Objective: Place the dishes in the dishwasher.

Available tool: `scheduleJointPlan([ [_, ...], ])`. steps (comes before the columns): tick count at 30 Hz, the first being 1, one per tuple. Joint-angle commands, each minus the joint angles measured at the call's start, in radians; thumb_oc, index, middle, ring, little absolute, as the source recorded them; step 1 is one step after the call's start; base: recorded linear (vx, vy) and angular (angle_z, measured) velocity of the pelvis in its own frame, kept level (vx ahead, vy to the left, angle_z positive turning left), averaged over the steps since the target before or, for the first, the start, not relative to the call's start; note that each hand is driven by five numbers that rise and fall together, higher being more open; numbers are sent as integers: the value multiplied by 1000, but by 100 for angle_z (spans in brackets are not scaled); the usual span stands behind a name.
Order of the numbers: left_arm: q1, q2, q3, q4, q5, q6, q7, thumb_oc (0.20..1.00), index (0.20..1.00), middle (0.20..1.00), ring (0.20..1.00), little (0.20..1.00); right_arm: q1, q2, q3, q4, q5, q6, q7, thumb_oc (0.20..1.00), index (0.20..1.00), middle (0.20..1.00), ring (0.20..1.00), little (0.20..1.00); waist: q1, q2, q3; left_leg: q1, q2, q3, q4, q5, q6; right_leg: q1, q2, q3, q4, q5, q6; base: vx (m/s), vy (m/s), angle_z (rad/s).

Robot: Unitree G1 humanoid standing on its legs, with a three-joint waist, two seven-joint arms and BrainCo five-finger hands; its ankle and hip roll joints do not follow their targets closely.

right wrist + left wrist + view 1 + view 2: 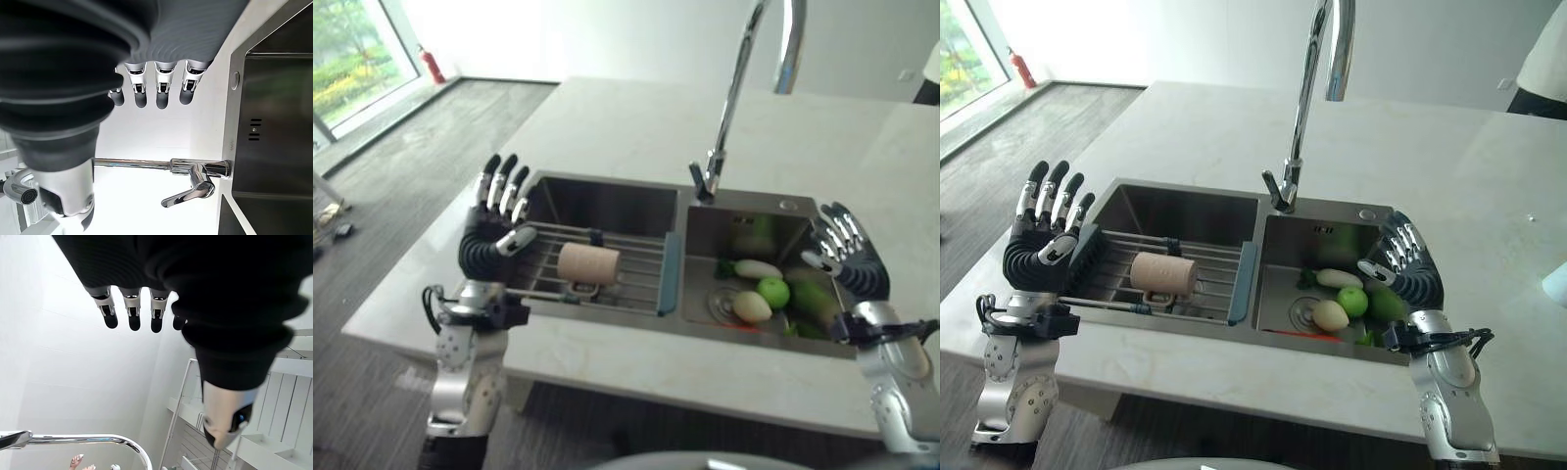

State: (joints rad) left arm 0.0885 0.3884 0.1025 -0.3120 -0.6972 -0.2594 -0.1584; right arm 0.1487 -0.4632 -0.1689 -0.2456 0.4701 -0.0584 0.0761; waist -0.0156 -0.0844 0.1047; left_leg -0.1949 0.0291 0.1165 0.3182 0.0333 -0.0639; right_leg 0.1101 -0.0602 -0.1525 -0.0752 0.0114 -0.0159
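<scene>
A beige cup (587,263) lies on its side on a wire rack (638,262) set across the left basin of a steel double sink (607,201). My left hand (494,233) is raised at the sink's left rim, left of the cup and apart from it, open with straight fingers (131,313) and empty. At the right rim of the right basin is my right hand (1406,264), also open and holding nothing, its fingers (161,95) straight.
The right basin holds a green apple (772,291), pale round produce (751,306) and green vegetables (815,299). A tall chrome faucet (1307,108) rises behind the divider. White counter (636,122) surrounds the sink. A person (1547,59) stands at the far right.
</scene>
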Motion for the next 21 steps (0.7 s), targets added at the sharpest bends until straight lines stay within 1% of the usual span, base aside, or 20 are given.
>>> scheduleJointPlan([
  [1, -25, 31, -7, -33, -42, 25, -1, 1000, 1000, 1000, 1000, 1000, -90, -54, -35, -8, -6, -50, 13, 1000, 1000, 1000, 1000, 1000, -28, 41, 9, 191, 119, 41, -254, 25, -39, 14, 20, 20, -8, -2, 82, 9, 147, -12],
  [2, -33, 35, -10, -22, -25, 16, 5, 1000, 1000, 1000, 1000, 1000, -94, -55, -29, 1, -8, -61, 12, 1000, 1000, 1000, 1000, 1000, -28, 44, 6, 205, 114, 37, -284, 14, -34, 14, 13, 21, -12, -4, 85, 27, 220, -4],
  [3, -36, 41, -6, -15, 12, 2, 22, 1000, 1000, 1000, 1000, 1000, -89, -57, -33, -4, -1, -62, 21, 1000, 1000, 1000, 1000, 1000, -32, 58, -6, 243, 104, 29, -357, 4, -27, 2, 4, 13, -12, -9, 98, 45, 213, -6],
  [4, -37, 46, 3, -15, 28, 5, 28, 1000, 1000, 1000, 1000, 1000, -83, -58, -40, -4, 7, -60, 28, 1000, 1000, 1000, 1000, 1000, -37, 67, -16, 269, 104, 46, -400, 10, -29, -6, -3, 1, -12, -8, 106, 56, 229, -27],
  [7, -52, 69, 19, 4, 107, -8, 26, 1000, 1000, 1000, 1000, 1000, -79, -59, -52, 8, 16, -60, 43, 1000, 1000, 1000, 1000, 1000, -45, 82, -39, 277, 96, 47, -406, -11, -30, -12, -15, -20, -12, -5, 115, 58, 136, -16],
  [9, -52, 98, 38, 5, 232, -6, 57, 1000, 1000, 1000, 1000, 1000, -81, -58, -55, -15, 14, -35, 35, 1000, 1000, 1000, 1000, 1000, -46, 87, -46, 282, 84, 36, -406, -22, -23, -10, -20, -20, -12, -4, 117, 78, 104, 11],
  [12, -62, 160, 64, 24, 399, -11, 142, 1000, 1000, 1000, 1000, 1000, -96, -64, -42, -19, 14, -24, 27, 1000, 1000, 1000, 1000, 1000, -45, 92, -49, 293, 75, 39, -406, -33, -16, -8, -25, -12, -12, -5, 122, 46, 73, 7],
  [13, -70, 179, 67, 36, 477, -7, 161, 1000, 1000, 1000, 1000, 1000, -109, -62, -33, -17, 5, -20, 27, 1000, 1000, 1000, 1000, 1000, -42, 93, -50, 295, 73, 40, -406, -35, -14, -6, -27, -13, -12, -5, 124, 32, 60, 6],
  [14, -70, 206, 72, 46, 610, 10, 184, 1000, 1000, 1000, 1000, 1000, -115, -66, -28, -19, 0, -17, 26, 1000, 1000, 1000, 1000, 1000, -41, 94, -51, 296, 71, 42, -406, -36, -12, -5, -28, -14, -12, -4, 126, 20, 40, 2],
  [15, -70, 225, 73, 50, 688, 11, 206, 1000, 1000, 1000, 1000, 1000, -116, -71, -25, -22, -1, -14, 20, 1000, 1000, 1000, 1000, 1000, -40, 95, -52, 298, 69, 43, -406, -38, -11, -4, -30, -15, -12, -4, 127, 0, 0, 0],
  [16, -73, 252, 71, 59, 737, 15, 226, 1000, 1000, 1000, 1000, 1000, -117, -79, -25, -21, 7, -12, 17, 1000, 1000, 1000, 1000, 1000, -42, 94, -52, 300, 68, 44, -406, -40, -10, -3, -31, -14, -12, -4, 130, 0, 0, 0],
  [17, -74, 267, 72, 64, 756, 17, 232, 1000, 1000, 1000, 1000, 1000, -118, -84, -26, -21, 12, -11, 15, 1000, 1000, 1000, 1000, 1000, -42, 95, -53, 301, 67, 44, -406, -41, -9, -3, -32, -13, -12, -3, 131, 23, 29, -3],
  [18, -87, 321, 73, 89, 836, 20, 250, 1000, 1000, 1000, 1000, 1000, -123, -98, -27, -11, 23, -9, 17, 1000, 1000, 1000, 1000, 1000, -46, 97, -56, 305, 64, 46, -406, -44, -6, -2, -33, -10, -12, -3, 134, 41, 46, -9],
  [19, -124, 401, 48, 133, 966, 93, 258, 1000, 1000, 1000, 1000, 1000, -133, -110, -16, 8, 24, -16, 24, 1000, 1000, 1000, 1000, 1000, -55, 101, -61, 313, 61, 49, -406, -50, -1, 1, -33, -5, -12, -1, 140, 55, 59, -9],
  [20, -195, 449, -38, 182, 1128, 178, 225, 1000, 1000, 1000, 1000, 1000, -155, -129, 5, 20, 18, -14, 28, 1000, 1000, 1000, 1000, 1000, -74, 105, -67, 323, 58, 55, -406, -58, 5, 2, -29, 6, -12, -1, 144, 45, 43, -8],
  [21, -218, 458, -64, 202, 1155, 193, 208, 1000, 1000, 1000, 1000, 1000, -160, -135, 8, 26, 19, -14, 35, 1000, 1000, 1000, 1000, 1000, -78, 107, -68, 326, 57, 57, -406, -60, 6, 3, -27, 9, -12, -1, 145, 23, 22, -4],
])
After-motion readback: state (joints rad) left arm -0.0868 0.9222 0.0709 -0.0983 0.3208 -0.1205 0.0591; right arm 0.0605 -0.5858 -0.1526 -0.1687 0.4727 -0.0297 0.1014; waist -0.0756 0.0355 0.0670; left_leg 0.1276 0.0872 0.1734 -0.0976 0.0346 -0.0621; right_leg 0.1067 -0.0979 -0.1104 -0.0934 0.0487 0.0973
